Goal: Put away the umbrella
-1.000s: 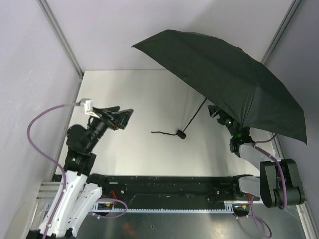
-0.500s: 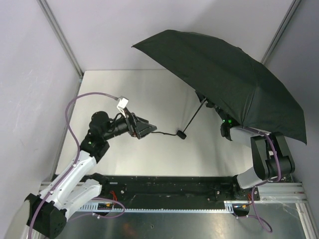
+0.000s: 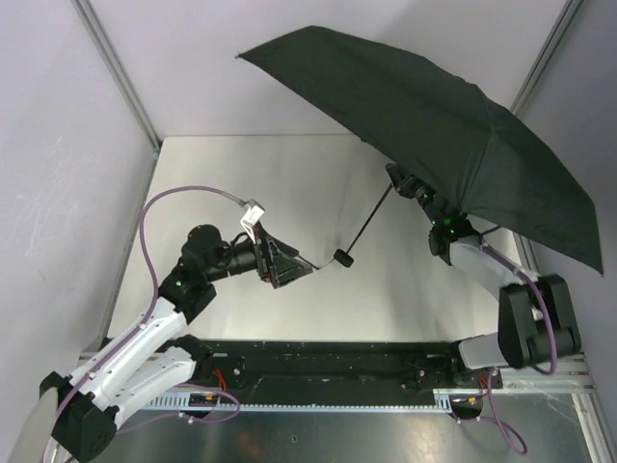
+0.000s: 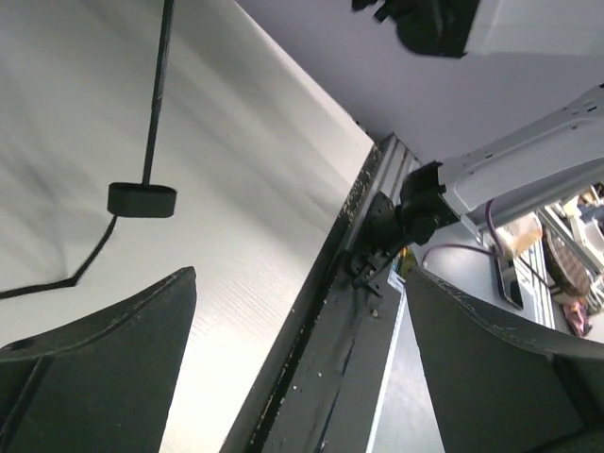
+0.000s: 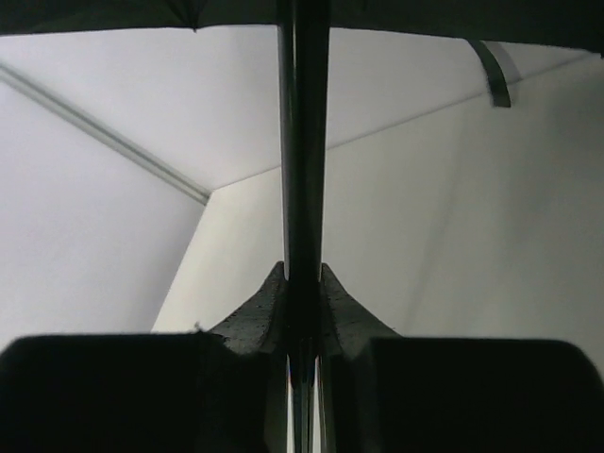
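Open black fabric folding umbrella (image 3: pixel 434 135) is held tilted at far right. The right wrist and top external views show the right gripper (image 5: pixel 300 283) jaws clamped on its thin shaft (image 5: pixel 302 142). The left gripper (image 3: pixel 289 270) jaws gape empty near the knob handle (image 4: pixel 142 199). Brushed silver counter (image 3: pixel 251 193), pale lilac walls (image 3: pixel 67 116).

No legible writing.
No words, brands, numbers or signs can be read on the black fabric umbrella (image 3: pixel 453 125) or grey metal table (image 3: pixel 270 183).
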Tool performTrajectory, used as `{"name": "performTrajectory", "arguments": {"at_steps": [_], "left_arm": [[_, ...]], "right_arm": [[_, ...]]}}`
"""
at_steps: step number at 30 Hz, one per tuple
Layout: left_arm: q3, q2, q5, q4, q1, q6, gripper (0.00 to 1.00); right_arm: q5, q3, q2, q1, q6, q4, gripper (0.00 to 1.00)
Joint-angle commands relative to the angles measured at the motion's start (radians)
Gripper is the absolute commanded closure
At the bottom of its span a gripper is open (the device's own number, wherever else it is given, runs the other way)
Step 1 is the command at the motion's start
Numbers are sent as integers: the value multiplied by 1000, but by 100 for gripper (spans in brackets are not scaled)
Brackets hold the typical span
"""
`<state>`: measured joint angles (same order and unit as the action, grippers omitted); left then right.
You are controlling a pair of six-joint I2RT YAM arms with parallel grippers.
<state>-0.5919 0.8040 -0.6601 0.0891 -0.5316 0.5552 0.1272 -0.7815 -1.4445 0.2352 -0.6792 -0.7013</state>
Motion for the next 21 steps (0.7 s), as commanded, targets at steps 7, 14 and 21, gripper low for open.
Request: {"name": "performTrajectory", "arguments": {"at_steps": [7,14,21], "left_arm": [[-208,62,-13,-80,-137,-85,5],[-335,104,-2,-83,-150,17,5],[-318,138,44,-81,-148,80,3]], "right_arm": [[132,-113,479,-3,35,271,100],[469,-194,387,6,-199,182,100],[612,-228,199,124,-402,-82,100]]}}
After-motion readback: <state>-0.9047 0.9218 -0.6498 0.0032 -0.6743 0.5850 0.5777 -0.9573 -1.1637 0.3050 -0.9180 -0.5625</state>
